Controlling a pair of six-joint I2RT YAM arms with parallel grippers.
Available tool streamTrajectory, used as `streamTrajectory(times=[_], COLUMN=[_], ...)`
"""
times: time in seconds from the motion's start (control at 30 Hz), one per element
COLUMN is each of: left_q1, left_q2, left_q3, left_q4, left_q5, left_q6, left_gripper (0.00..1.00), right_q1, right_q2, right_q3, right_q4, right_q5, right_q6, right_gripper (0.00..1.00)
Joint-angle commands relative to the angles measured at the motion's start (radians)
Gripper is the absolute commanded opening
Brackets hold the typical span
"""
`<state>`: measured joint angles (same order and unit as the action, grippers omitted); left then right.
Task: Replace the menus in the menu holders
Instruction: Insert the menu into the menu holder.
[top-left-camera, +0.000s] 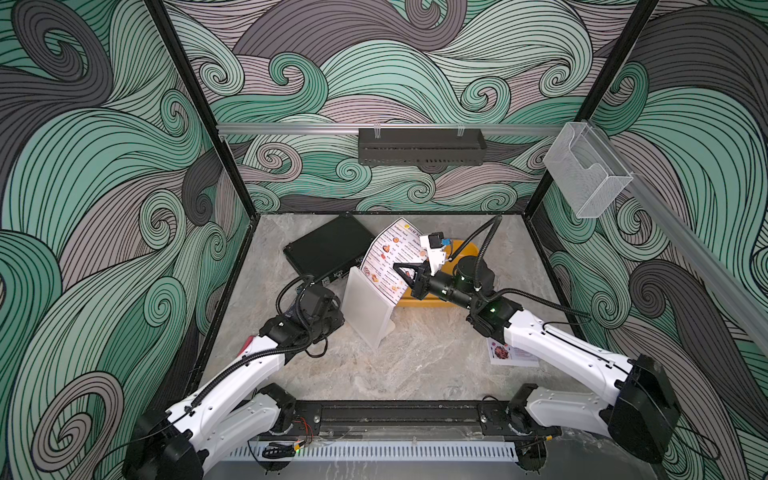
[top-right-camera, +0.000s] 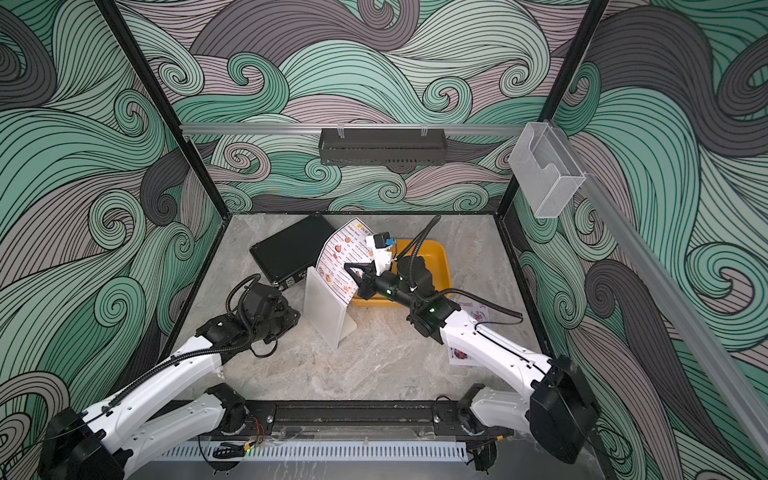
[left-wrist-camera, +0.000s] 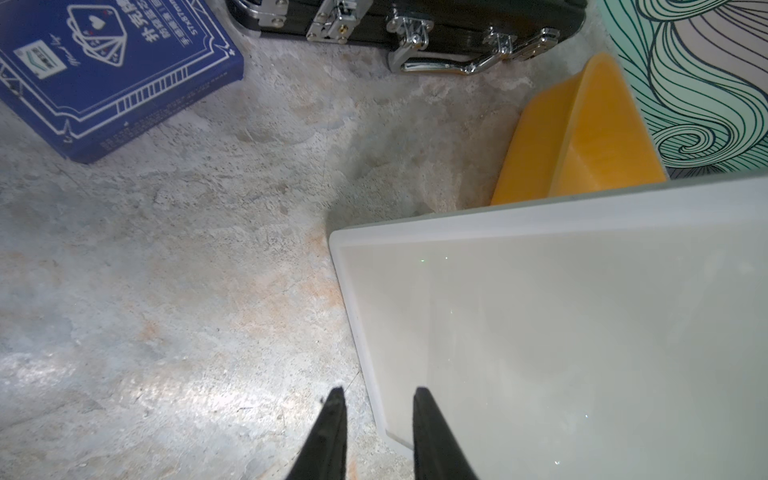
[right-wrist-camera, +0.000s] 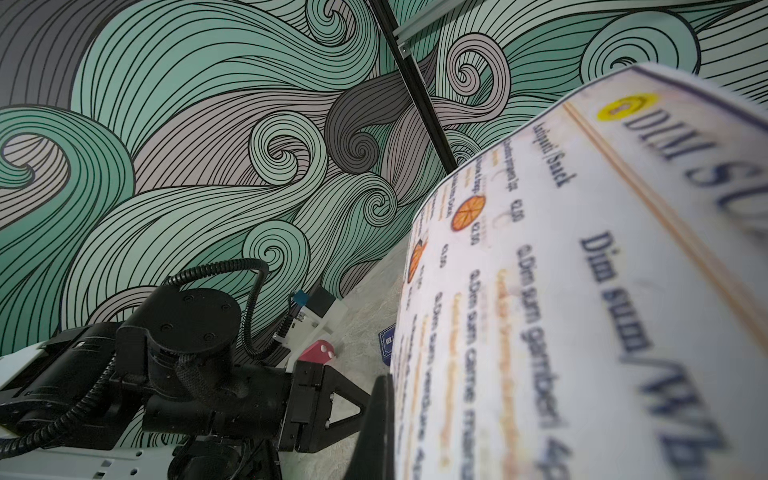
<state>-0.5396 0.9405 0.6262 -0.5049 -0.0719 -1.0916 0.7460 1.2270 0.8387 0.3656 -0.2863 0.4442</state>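
The clear menu holder (top-left-camera: 365, 307) (top-right-camera: 326, 307) stands slanted mid-table with nothing inside it. The "DIM SUM" menu (top-left-camera: 390, 249) (right-wrist-camera: 582, 291) is held up, curved, behind the holder's top edge. My right gripper (top-left-camera: 401, 269) (right-wrist-camera: 390, 415) is shut on its side edge. Whether its lower end is inside the holder I cannot tell. My left gripper (left-wrist-camera: 380, 399) is slightly open by the holder (left-wrist-camera: 582, 332): one finger over its face, one off its side edge above the table. A pinkish menu (top-left-camera: 505, 353) lies flat under the right arm.
A black latched case (top-left-camera: 328, 247) lies at the back left. The yellow tray (top-left-camera: 465, 249) sits behind the right wrist. A blue card box (left-wrist-camera: 104, 70) lies near the case. On the walls hang a black rack (top-left-camera: 419, 145) and a clear box (top-left-camera: 586, 174).
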Motion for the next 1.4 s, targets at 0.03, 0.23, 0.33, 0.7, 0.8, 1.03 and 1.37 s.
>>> streamTrajectory(times=[0.03,0.23,0.33,0.7,0.8,1.03,1.37], left_q1=[-0.003,-0.003,-0.003,-0.003,-0.005,-0.007,-0.007], left_q2=[0.006,0.002,-0.002,0.041,0.069,0.086,0.083], left_q3=[0.023,0.023,0.023,0.040,0.049,0.050,0.043], left_q4=[-0.017,-0.021,-0.025,0.045,0.069,0.088,0.088], left_q5=[-0.016,-0.016,-0.018,0.082,0.123,0.137,0.132], left_q6=[-0.002,0.000,-0.001,0.070,0.089,0.090,0.084], left_gripper=[0.28,0.28,0.28,0.26,0.25,0.24,0.24], right_q1=[0.016,0.027,0.030,0.032,0.036,0.042,0.064], right_q2=[-0.023,-0.030,-0.042,-0.091,-0.099,-0.080,-0.065], right_q3=[-0.013,-0.023,-0.029,-0.064,-0.061,-0.060,-0.058], right_q4=[-0.022,-0.026,-0.027,0.056,0.061,0.062,0.089], right_q5=[0.026,0.054,0.083,0.087,0.095,0.093,0.090], right_q6=[-0.036,-0.052,-0.060,-0.035,-0.028,-0.023,0.003], right_gripper=[0.00,0.00,0.00,0.00,0.00,0.00,0.00])
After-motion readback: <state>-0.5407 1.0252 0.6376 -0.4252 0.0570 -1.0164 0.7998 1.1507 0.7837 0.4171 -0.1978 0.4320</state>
